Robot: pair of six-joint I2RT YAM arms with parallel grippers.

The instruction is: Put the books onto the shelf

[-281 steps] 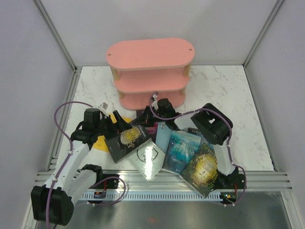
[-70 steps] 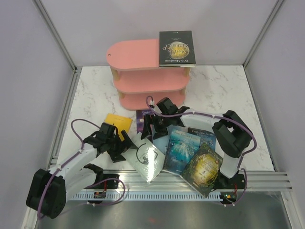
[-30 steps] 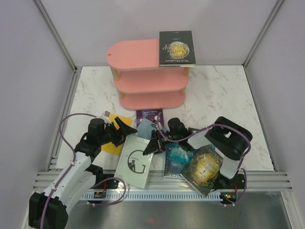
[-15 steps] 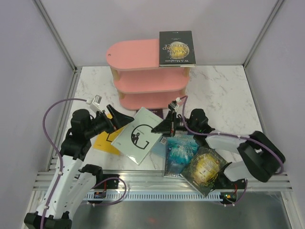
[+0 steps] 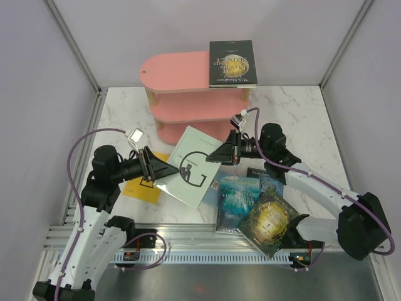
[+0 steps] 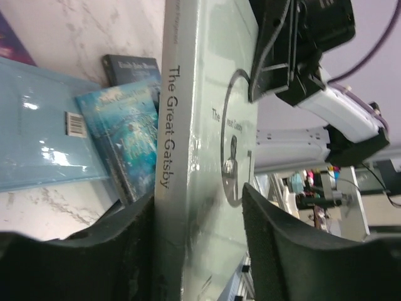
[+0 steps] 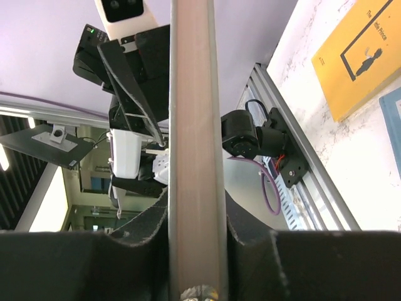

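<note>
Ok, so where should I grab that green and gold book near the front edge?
Take the green-gold book by its near corner, coming from the front. It lies flat and tilted, resting partly on the teal book, and that corner seems to jut over the front rail.

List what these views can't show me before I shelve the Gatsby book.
- Top view: the shelf lower tiers, hidden beneath its own top.
- Top view: yellow book, mostly covered by left gripper.
- Left wrist: whether the fingers press the Gatsby book; contact unclear.
- Right wrist: its cover, seen edge-on.
</note>
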